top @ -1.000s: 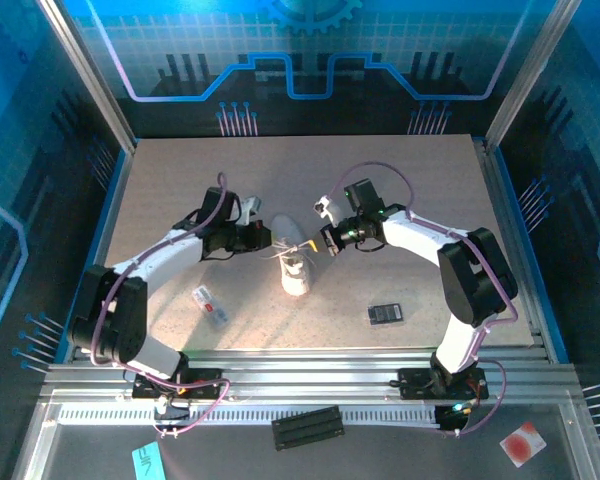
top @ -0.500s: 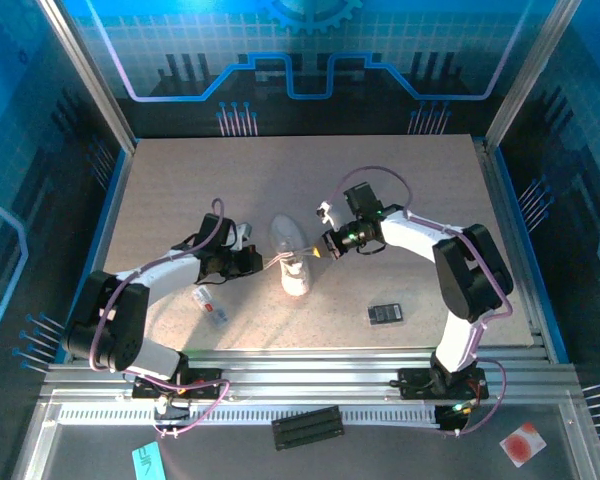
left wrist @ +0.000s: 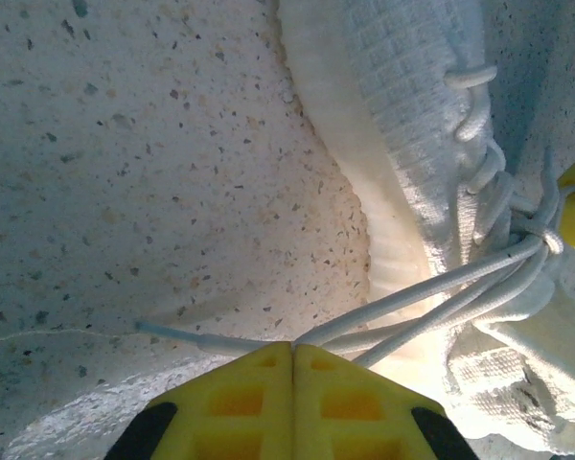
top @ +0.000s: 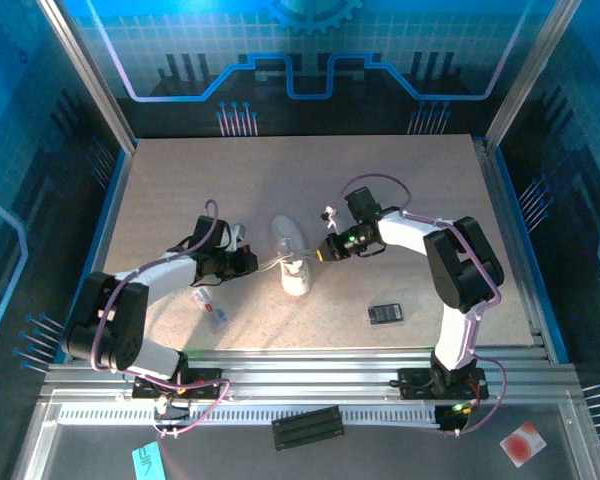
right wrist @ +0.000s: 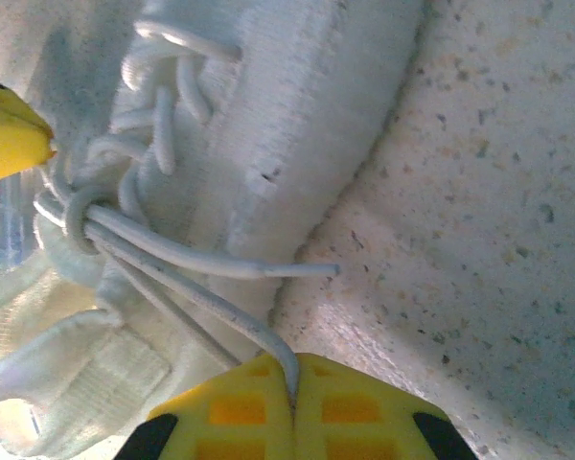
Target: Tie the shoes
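While the table (top: 180, 180) holds the sneaker (top: 292, 262) unmoved at mid-frame, the left arm (top: 165, 268) has drawn back toward lower left. Left gripper (left wrist: 292, 353) and right gripper (right wrist: 293, 369), flanking the sneaker, each pinch a lace (left wrist: 431, 292) end, jaws pressed together.

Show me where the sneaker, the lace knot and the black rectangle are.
sneaker (top: 288, 238): top external view, on its far end.
lace knot (right wrist: 80, 218): right wrist view, on the loop around the strands.
black rectangle (top: 385, 313): top external view, on its middle.
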